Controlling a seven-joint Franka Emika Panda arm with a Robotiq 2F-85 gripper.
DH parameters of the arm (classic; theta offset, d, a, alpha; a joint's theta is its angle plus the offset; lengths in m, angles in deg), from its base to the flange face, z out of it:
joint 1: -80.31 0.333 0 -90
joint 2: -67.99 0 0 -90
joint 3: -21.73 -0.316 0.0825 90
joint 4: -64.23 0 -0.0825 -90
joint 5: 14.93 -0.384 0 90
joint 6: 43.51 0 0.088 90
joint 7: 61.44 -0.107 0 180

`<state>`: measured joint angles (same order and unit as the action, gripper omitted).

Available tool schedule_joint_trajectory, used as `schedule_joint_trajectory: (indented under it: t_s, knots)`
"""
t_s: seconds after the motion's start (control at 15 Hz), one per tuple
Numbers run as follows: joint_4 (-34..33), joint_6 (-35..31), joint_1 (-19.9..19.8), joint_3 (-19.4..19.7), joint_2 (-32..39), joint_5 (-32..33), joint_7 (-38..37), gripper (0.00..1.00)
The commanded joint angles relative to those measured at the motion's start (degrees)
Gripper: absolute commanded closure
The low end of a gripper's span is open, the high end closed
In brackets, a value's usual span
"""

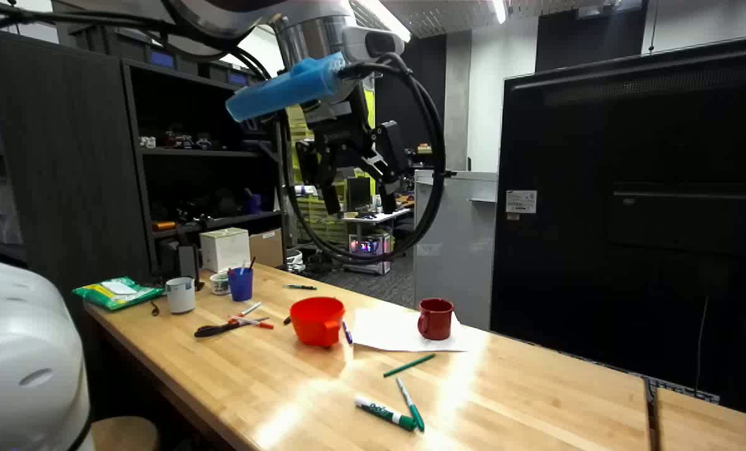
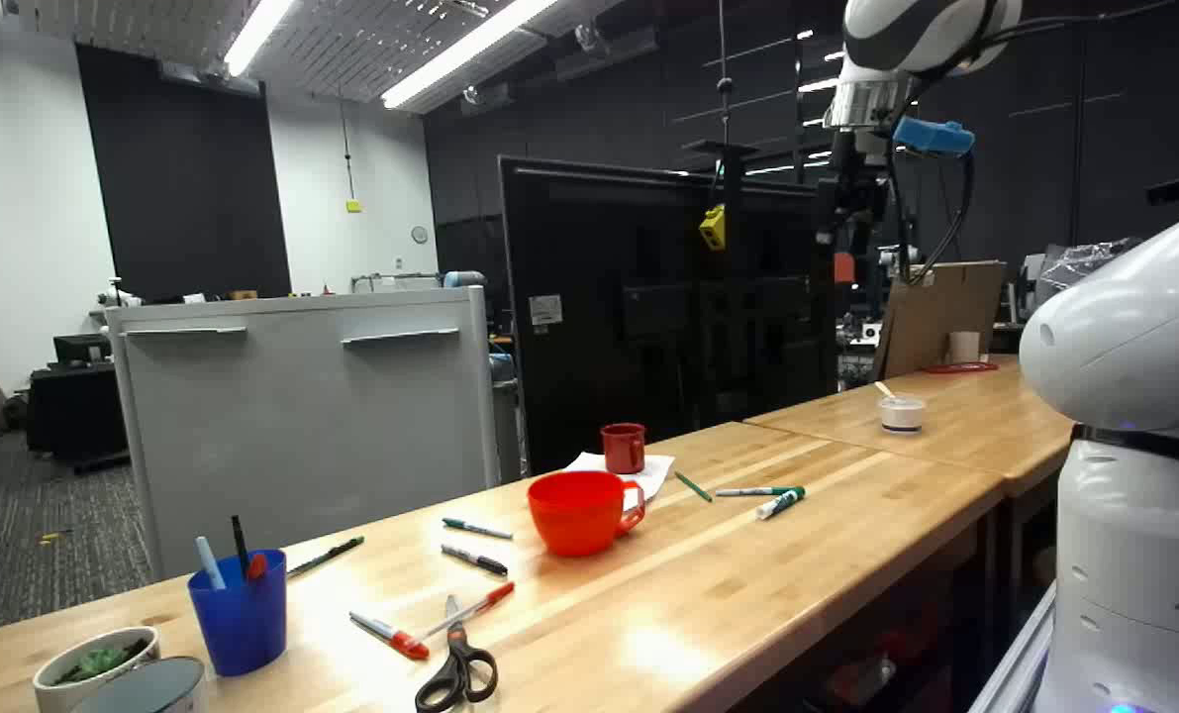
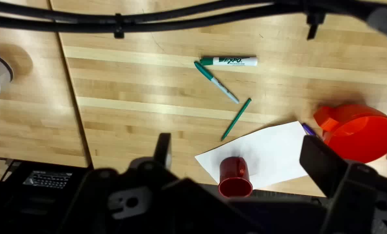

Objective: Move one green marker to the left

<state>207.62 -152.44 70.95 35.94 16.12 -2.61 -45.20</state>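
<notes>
Confusion over the target is what worries me most: three green things lie near one another on the table (image 1: 535, 388), a thick marker (image 3: 229, 61), a thin marker (image 3: 217, 83) and, closest to the paper (image 3: 274, 156), a slim pen (image 3: 236, 119). Any of them could answer the request, and I can't tell which is wanted. The two markers' cap ends meet, or nearly so, so pinching one there could nudge the other or set it rolling.

The gripper (image 1: 361, 202) hangs well above the table, its fingers (image 3: 323, 165) spread wide and holding nothing. In the wrist view the dark red mug (image 3: 234, 175) shows between them, so coming down without first shifting across would, I think, risk clipping it. Slender barrels leave little margin: too high and the grip misses, too low and the tips jam against the table, crooked and the barrel twists away.

The slack cable (image 1: 436, 188) looping beside the gripper might snag the mug on the way down. Whose left is meant isn't plain to me, either; if it leads toward the red bowl (image 1: 316, 319), a low carry could knock that bowl or the purple pen (image 1: 347, 332) just beside it.
</notes>
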Motion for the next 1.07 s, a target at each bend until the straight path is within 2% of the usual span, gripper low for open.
schedule_joint_trajectory:
  t_s: [0.0, 0.6, 0.8, 1.0]
  knots:
    - [-0.2, 0.1, 0.4, 0.2, 0.0, 0.2, -0.2, 0.0]
    - [0.0, -0.1, 1.0, -0.6, 0.9, 0.1, -0.6, 0.0]
    - [1.5, -1.6, 4.7, -2.8, 3.3, -1.2, -0.2, 0.0]
    - [3.2, -4.1, 10.2, -5.1, 6.9, -3.1, 1.1, 0.0]
